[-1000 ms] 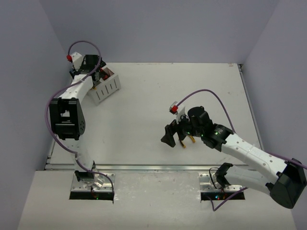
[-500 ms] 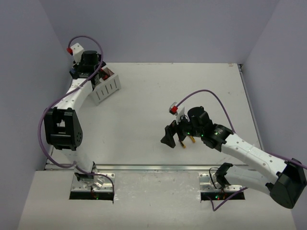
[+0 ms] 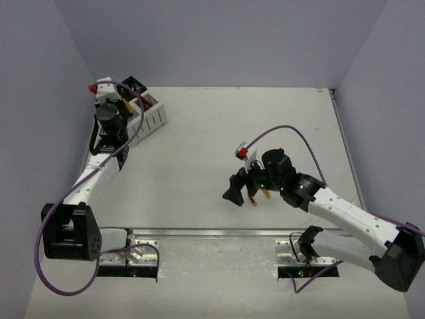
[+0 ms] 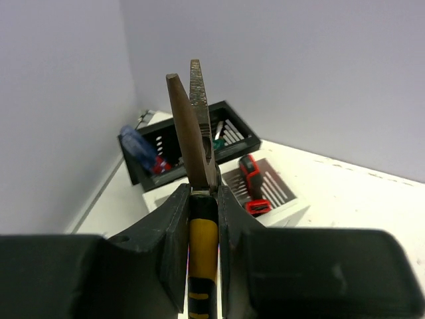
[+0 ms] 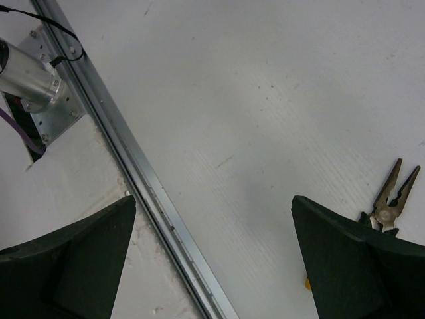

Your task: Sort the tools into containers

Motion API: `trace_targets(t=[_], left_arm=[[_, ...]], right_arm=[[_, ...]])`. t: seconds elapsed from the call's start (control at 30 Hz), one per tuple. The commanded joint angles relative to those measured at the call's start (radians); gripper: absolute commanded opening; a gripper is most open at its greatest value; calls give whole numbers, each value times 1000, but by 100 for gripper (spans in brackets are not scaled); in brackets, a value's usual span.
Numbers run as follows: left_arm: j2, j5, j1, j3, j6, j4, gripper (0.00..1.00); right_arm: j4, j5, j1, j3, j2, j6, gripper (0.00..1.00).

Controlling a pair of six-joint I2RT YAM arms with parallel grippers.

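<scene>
My left gripper [image 3: 123, 108] is shut on yellow-handled pliers [image 4: 202, 232], raised near the containers, with the steel nose [image 4: 194, 133] pointing up at the back corner. Beyond it stand the black bin [image 4: 234, 131] holding a blue-handled screwdriver [image 4: 141, 149] and a white bin [image 4: 285, 199] holding two red-black utility knives [image 4: 252, 176]. In the top view the black bin [image 3: 135, 82] and white bin [image 3: 151, 121] sit at the far left. My right gripper [image 3: 242, 193] is open and empty well above the table. A second pair of yellow-handled pliers [image 5: 393, 194] lies beside its right finger [image 5: 358, 262].
The metal rail [image 5: 133, 173] at the table's near edge runs under my right gripper's left finger. The left wall stands close behind the bins. The purple cables [image 3: 292, 133] loop over both arms. White tabletop [image 3: 265, 113] spreads between the arms.
My left arm has drawn back from over the bins, its elbow swinging down toward the near-left edge. The right arm has stayed almost still.
</scene>
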Motion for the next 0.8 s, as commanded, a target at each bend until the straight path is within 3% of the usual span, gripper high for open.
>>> trace_targets(t=[0.0,0.23,0.37,0.47,0.57,0.77], left_arm=[[-75,309,9,47,85,113,0],[-228,936,9,84,-24,-100,0],[-366,1147,9,-53,-173,53,0],[-463,1182,9,-208,-376,267,0],[-511,1169,9,-282,-419,308,0],[-506,1159,-32,-318,-503,365,0]], right_arm=[[80,-30,-1,-6,-3,0,99],[24,51,-1,144,43,133,99],[-30,77,-1,304,76,206,99],[-39,62,1,446,132,261,99],[-60,87,5,581,185,294,99],[-86,286,102,768,328,333,91]])
